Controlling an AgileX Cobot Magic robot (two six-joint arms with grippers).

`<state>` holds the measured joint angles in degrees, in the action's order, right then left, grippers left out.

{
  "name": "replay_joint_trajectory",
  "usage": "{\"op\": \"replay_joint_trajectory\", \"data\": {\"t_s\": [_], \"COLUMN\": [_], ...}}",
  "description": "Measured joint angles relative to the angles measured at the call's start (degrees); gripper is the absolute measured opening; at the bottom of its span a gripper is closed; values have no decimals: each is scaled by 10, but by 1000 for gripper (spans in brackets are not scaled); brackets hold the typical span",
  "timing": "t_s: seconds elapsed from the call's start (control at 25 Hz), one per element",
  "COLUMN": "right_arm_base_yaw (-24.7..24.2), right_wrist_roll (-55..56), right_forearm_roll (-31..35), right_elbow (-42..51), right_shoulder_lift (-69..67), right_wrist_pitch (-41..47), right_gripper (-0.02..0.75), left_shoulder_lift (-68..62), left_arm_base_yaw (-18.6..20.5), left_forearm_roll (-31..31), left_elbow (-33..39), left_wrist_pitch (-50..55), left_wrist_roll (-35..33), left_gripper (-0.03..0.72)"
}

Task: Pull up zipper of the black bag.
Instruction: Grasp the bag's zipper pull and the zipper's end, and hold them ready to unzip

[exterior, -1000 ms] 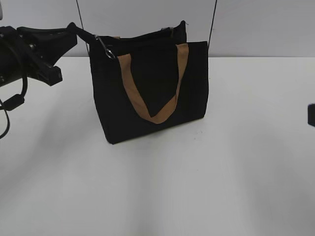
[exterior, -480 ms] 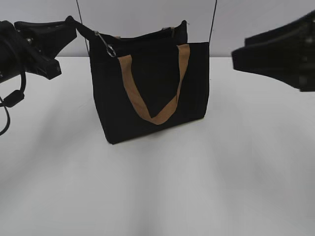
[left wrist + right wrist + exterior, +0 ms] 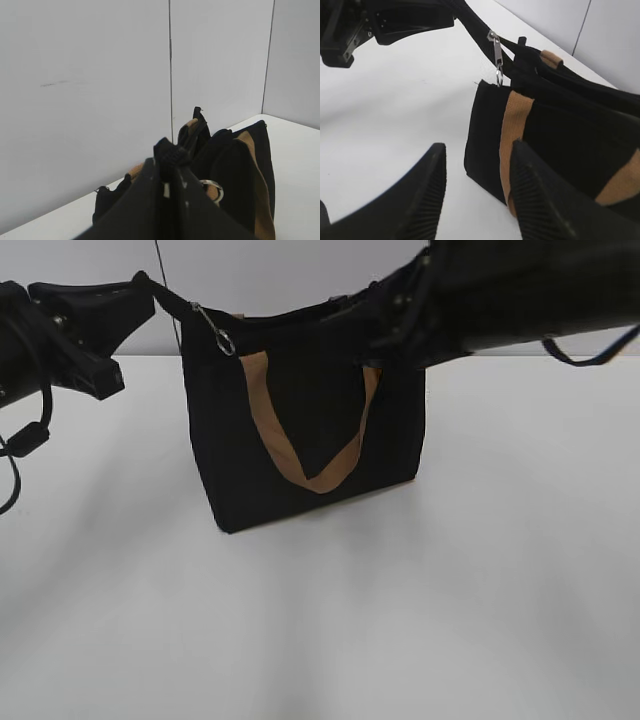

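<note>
The black bag (image 3: 232, 465) stands upright on the white table with a tan handle (image 3: 270, 435) hanging down its front. The zipper runs along its top edge, and the silvery pull tab with its ring (image 3: 222, 339) hangs at the bag's left top corner. My left gripper (image 3: 146, 290) is shut on the black fabric tail of the zipper (image 3: 171, 154) and holds it taut to the left. My right gripper (image 3: 477, 192) is open and empty. It hovers over the bag's top right (image 3: 385, 325), well away from the pull tab (image 3: 496, 48).
The white table (image 3: 320, 620) spreads in front of and beside the bag. A grey panelled wall (image 3: 280, 270) stands close behind it. The left arm's body and cable (image 3: 40, 350) hang at the left edge.
My right arm has swung in from the right edge and now reaches over the bag's top right. The left gripper lifted slightly a second ago and has since held still. The bag has not moved.
</note>
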<state>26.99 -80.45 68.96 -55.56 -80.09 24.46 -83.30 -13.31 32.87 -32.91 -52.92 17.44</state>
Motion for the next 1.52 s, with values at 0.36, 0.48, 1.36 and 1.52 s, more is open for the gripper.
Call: {"op": "replay_joint_trajectory", "data": {"t_s": [0.36, 0.48, 1.36, 1.52], "right_arm_base_yaw": [34, 34, 63, 63], "right_wrist_roll": [8, 9, -3, -3], "right_forearm_roll": [8, 8, 9, 9], "right_elbow": [-126, -151, -213, -213], "right_shoulder_lift": [-134, -165, -273, -273], "right_wrist_pitch": [-14, -15, -59, -63], "right_gripper": [326, 326, 326, 323], "left_shoulder_lift": [0, 0, 0, 0], "left_arm_base_yaw": [0, 0, 0, 0], "left_forearm_roll": [0, 0, -7, -12], "left_elbow": [0, 0, 0, 0], "left_wrist_pitch": [0, -1, -3, -3], "left_wrist_roll": [0, 0, 0, 0], "left_gripper": [22, 22, 21, 21]}}
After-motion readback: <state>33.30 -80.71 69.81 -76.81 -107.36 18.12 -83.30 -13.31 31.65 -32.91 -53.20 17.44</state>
